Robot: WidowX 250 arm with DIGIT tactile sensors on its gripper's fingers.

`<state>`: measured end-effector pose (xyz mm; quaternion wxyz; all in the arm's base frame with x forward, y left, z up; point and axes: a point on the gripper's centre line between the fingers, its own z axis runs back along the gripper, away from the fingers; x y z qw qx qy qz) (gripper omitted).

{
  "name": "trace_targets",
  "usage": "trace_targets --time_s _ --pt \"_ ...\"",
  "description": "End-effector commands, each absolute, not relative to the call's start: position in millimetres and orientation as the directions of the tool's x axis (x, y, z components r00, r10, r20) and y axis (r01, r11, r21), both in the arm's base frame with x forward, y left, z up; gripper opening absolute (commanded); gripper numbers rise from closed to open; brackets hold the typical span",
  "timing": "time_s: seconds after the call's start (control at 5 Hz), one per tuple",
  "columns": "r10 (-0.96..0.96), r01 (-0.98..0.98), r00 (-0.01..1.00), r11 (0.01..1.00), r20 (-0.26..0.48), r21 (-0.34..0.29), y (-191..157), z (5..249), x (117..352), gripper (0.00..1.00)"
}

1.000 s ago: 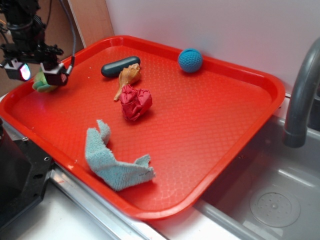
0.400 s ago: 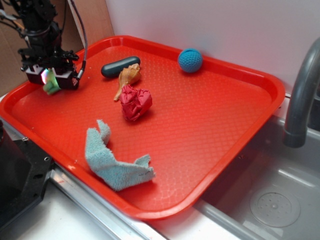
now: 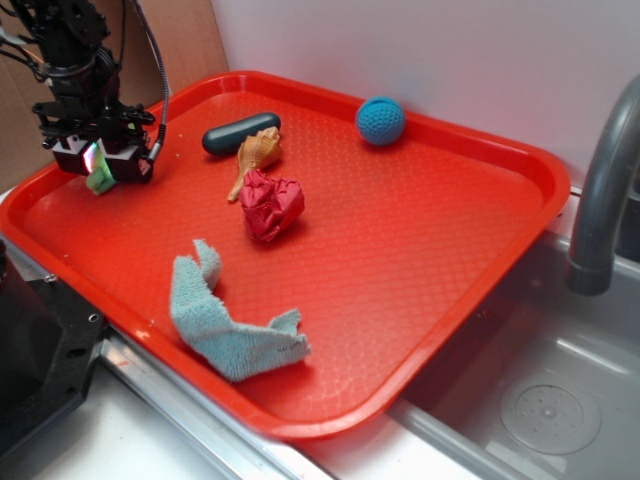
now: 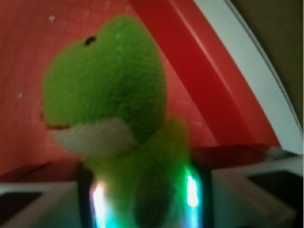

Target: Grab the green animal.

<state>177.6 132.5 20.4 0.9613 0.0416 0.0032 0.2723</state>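
At the upper left of the frame, over the red tray's left corner, the claw pinches the green animal by its lower body. Its heavy head sticks out free, so the soft plush could slide from the grip.

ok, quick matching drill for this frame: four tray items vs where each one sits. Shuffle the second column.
Things:
1. green animal
2. blue ball
3. red crumpled cloth
4. pale blue-green cloth

Places:
A. near the front edge of the red tray
B. far edge of the tray, close to the wall
C. between the fingers of the gripper, at the tray's left side
D. mid-tray, just in front of the tan seashell

Pairs: 1-C, 2-B, 3-D, 4-A
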Motion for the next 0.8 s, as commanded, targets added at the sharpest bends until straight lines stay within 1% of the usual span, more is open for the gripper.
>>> trace_targets --time_s 0.0,0.2,0.4,0.6 --pt "0.362 -0.365 0.931 0.929 0.058 0.063 91.1 113.3 151.0 0.0" --pt "0.289 -0.294 0.954 0.954 0.081 0.064 73.3 162.6 141.7 0.0" --pt "0.26 -0.266 0.959 0.963 0.113 0.046 59.6 209.6 143.6 0.0" --pt "0.237 -0.247 0.959 0.967 0.153 0.054 55.5 223.2 137.8 0.0"
